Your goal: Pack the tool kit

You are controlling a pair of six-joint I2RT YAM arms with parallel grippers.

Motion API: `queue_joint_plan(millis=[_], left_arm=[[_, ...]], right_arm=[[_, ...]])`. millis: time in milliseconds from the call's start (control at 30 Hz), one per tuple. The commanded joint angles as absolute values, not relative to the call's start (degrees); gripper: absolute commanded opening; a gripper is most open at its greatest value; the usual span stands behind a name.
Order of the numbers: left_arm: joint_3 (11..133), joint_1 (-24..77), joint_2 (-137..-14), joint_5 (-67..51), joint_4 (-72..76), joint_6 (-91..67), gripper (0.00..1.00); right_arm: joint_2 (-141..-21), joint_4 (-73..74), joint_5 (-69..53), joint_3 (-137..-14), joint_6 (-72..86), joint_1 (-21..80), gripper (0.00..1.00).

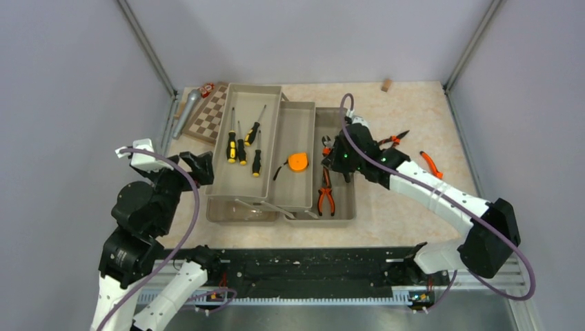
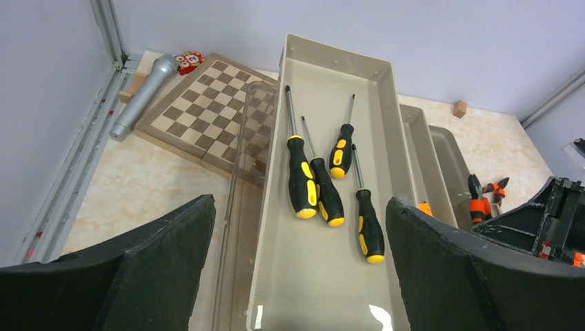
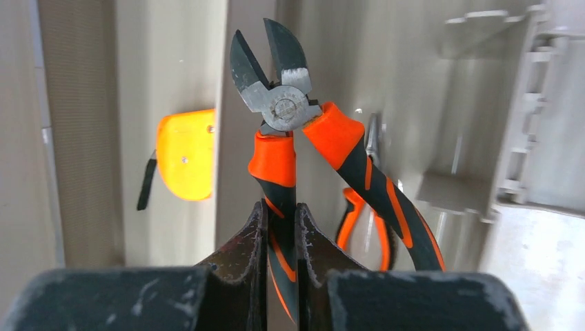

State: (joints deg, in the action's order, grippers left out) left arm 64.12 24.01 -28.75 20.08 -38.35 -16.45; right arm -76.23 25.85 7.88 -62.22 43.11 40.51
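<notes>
The tool kit box stands open mid-table with its beige trays spread side by side. Several yellow-black screwdrivers lie in the left tray. The orange tape measure sits in the middle tray. One pair of orange-handled pliers lies in the right tray. My right gripper is shut on one handle of orange-handled cutters, which hang above the right tray. By the left tray's near corner my left gripper stands wide open, holding nothing.
Two more orange-handled pliers lie on the table right of the box. A chessboard and a silver microphone sit at the back left. A small wooden block is near the back wall.
</notes>
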Motion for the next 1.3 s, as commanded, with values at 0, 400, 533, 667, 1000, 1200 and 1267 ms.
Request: queue_joint_plan(millis=[0, 400, 533, 667, 1000, 1200, 1267], left_arm=[[65.8, 23.8, -28.1, 21.1, -38.3, -15.8, 0.98], [66.9, 23.8, -28.0, 21.2, -39.3, -15.6, 0.98], [67.2, 23.8, -27.8, 21.1, -40.0, -15.9, 0.98], [67.1, 23.8, -27.1, 21.4, -40.5, -16.1, 0.98], [67.6, 23.8, -27.2, 21.4, -40.5, -16.1, 0.98], [67.0, 23.8, -26.8, 21.6, -40.6, -16.1, 0.98], [66.4, 23.8, -26.4, 21.7, -40.5, -16.4, 0.98]], right_arm=[[-77.3, 17.8, 5.2, -61.9, 48.2, 42.1, 0.00], [-81.3, 9.6, 8.3, -52.2, 55.8, 40.6, 0.00], [-84.0, 5.6, 5.8, -50.4, 56.7, 39.2, 0.07], [-86.4, 5.6, 5.1, -51.9, 55.7, 39.1, 0.22], [-81.7, 13.7, 9.4, -56.6, 50.9, 39.1, 0.47], [-75.4, 22.1, 16.1, -60.7, 45.5, 37.6, 0.52], [-74.0, 25.4, 17.3, -61.7, 44.0, 35.2, 0.53]])
